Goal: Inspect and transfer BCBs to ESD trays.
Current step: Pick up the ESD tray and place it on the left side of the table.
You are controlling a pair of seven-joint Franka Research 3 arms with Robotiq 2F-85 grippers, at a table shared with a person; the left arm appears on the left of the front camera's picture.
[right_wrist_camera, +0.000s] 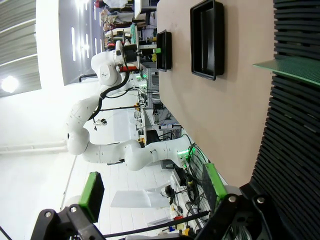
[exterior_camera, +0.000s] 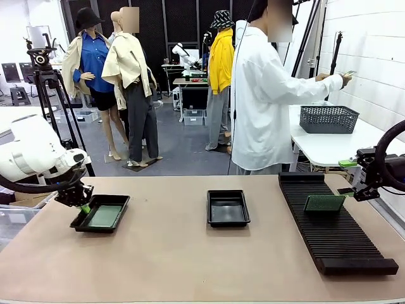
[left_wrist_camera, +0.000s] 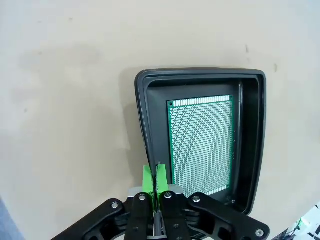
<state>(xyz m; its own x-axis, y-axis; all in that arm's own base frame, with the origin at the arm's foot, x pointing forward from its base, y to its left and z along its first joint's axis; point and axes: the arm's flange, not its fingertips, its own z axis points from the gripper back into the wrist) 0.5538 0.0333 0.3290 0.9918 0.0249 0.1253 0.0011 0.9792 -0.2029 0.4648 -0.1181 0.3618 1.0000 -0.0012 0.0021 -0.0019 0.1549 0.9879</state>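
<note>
A green BCB point(exterior_camera: 105, 216) lies flat in the left ESD tray point(exterior_camera: 120, 201). My left gripper point(exterior_camera: 83, 204) hangs at that tray's left rim, shut with the rim between its green pads. In the left wrist view the shut gripper point(left_wrist_camera: 153, 181) sits over the tray's rim point(left_wrist_camera: 200, 74), beside the board point(left_wrist_camera: 201, 145). The middle ESD tray point(exterior_camera: 228, 221) holds nothing. Another BCB point(exterior_camera: 324, 202) rests on the ribbed rack point(exterior_camera: 335, 240). My right gripper point(exterior_camera: 354, 192) stands open just right of it. In the right wrist view the open gripper point(right_wrist_camera: 152, 187) faces the board's edge point(right_wrist_camera: 295, 70) and the rack point(right_wrist_camera: 295, 140).
A person in a white shirt point(exterior_camera: 262, 95) stands at the far side, turned right, holding a small green board point(exterior_camera: 348, 74) up over a grey mesh basket point(exterior_camera: 328, 118) on a side table. Bare tabletop point(exterior_camera: 171, 259) lies between and in front of the trays.
</note>
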